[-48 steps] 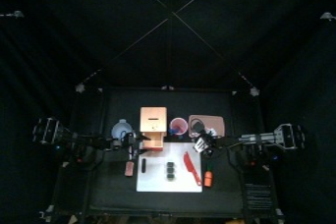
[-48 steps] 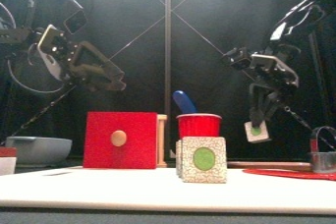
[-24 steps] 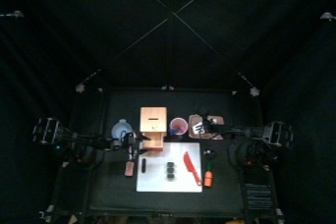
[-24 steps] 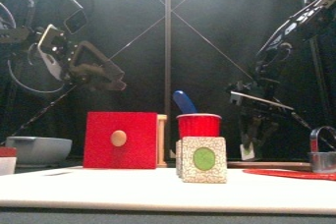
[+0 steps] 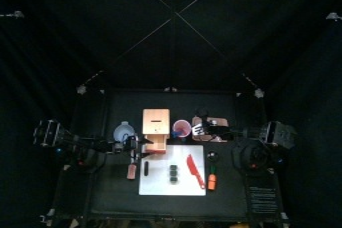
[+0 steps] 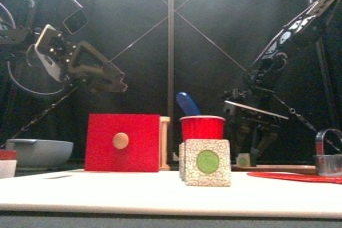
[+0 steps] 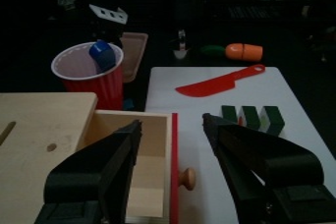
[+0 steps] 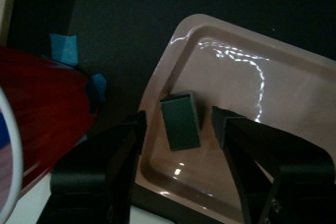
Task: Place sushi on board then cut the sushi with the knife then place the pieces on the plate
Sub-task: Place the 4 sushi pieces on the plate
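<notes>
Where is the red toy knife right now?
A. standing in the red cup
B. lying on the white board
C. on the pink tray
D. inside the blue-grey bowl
B: the red knife lies flat on the white board, near the sushi roll. Only the blue knife stands in the red cup.

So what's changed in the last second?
The right gripper came down and back over the pink tray; a sushi piece now lies there between its open jaws. The left gripper, the board, red knife and remaining sushi stayed put.
</notes>
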Robot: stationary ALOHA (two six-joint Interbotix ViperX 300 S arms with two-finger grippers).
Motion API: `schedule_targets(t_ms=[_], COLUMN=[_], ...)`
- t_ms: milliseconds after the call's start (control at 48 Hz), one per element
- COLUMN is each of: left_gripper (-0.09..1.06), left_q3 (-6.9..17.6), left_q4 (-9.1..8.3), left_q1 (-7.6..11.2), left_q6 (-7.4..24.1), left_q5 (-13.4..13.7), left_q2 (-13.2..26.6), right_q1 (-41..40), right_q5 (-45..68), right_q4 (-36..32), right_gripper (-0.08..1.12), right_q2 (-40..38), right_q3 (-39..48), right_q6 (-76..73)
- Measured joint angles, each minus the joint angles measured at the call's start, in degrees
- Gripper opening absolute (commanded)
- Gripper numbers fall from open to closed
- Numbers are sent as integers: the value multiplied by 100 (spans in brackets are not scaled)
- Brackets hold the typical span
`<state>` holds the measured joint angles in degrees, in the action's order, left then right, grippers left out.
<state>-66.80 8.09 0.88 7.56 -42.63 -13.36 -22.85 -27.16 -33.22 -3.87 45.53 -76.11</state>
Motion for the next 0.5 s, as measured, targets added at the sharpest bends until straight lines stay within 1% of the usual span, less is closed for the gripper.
schedule_targets(t_ms=[104, 167, 292, 396, 438, 500], left_gripper=[89, 89, 89, 89, 89, 89], left_q3=[0, 0, 26, 53, 62, 97], left_q4=[9, 44, 132, 149, 141, 149], left_q1=[0, 0, 0, 0, 0, 0], left_q6=[-18, -18, -18, -18, -18, -9], left_q5=[0, 0, 0, 0, 0, 9], left_q2=[0, 0, 0, 9, 26, 79], right_q1=[176, 387, 1239, 2136, 2487, 2804], right_q5=[-404, -545, -563, -422, -255, -79], right_q4=[-35, -35, 176, 466, 571, 703], right_gripper=[89, 89, 89, 89, 89, 89], right_q2=[-360, -633, -1107, -1151, -1072, -888], right_q3=[26, 97, 229, 299, 281, 211], right_q6=[53, 105, 439, 861, 1116, 1362])
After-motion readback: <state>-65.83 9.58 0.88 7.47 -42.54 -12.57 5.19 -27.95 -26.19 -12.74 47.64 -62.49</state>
